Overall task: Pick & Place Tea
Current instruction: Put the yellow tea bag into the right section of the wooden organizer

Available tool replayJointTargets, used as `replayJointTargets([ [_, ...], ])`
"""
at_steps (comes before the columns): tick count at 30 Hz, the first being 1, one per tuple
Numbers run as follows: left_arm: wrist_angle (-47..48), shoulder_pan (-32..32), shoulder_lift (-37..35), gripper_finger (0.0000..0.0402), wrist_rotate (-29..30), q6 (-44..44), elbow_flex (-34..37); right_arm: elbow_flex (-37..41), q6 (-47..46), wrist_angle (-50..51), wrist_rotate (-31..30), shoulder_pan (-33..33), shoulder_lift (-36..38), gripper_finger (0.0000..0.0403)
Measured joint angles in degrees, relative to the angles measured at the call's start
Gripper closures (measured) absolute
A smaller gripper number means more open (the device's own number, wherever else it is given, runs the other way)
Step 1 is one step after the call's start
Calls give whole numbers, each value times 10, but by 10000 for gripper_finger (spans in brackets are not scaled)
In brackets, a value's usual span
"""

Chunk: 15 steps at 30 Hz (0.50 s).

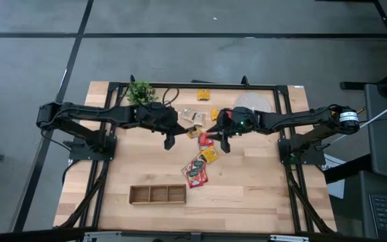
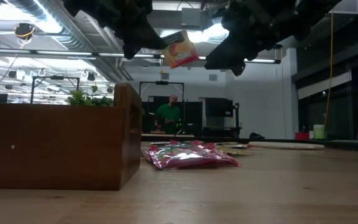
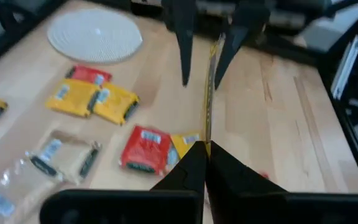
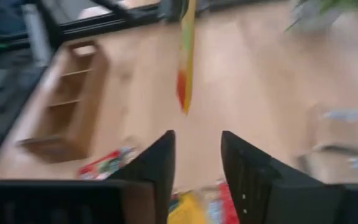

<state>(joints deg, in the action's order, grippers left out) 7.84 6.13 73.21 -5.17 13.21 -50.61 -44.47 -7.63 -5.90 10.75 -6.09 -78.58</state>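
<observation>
A yellow-orange tea sachet hangs in the air over the middle of the table. My left gripper is shut on it. My right gripper faces it from the table's right side. It is open, with its fingertips a little short of the sachet's free end, and I see no touch. Several more tea sachets lie flat on the wood: red ones, yellow ones and pale ones. The long wooden tray stands near the front edge. My left gripper pinches the sachet's near edge between its two shut fingers. The fingers come slanting down from the table's left side. The sachet stands on edge, tilted, and reaches out toward the right gripper. It is lifted well clear of the table.
A round woven mat and a small green plant sit at the table's far side. In the low view the tray's wall is close on the left, with red sachets beside it. A person stands in the room behind.
</observation>
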Motion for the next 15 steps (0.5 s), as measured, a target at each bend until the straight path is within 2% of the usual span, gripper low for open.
replayJointTargets([
  [5,58,-37,0,399,-54,6,0,0,-59,49,119,0,0,232],
  [7,70,-60,0,400,-81,8,0,0,-81,61,146,3,0,223],
  [12,74,-135,0,400,-124,20,0,0,-110,74,134,25,0,219],
  [15,74,-191,0,399,-122,31,0,0,-120,74,108,41,0,223],
])
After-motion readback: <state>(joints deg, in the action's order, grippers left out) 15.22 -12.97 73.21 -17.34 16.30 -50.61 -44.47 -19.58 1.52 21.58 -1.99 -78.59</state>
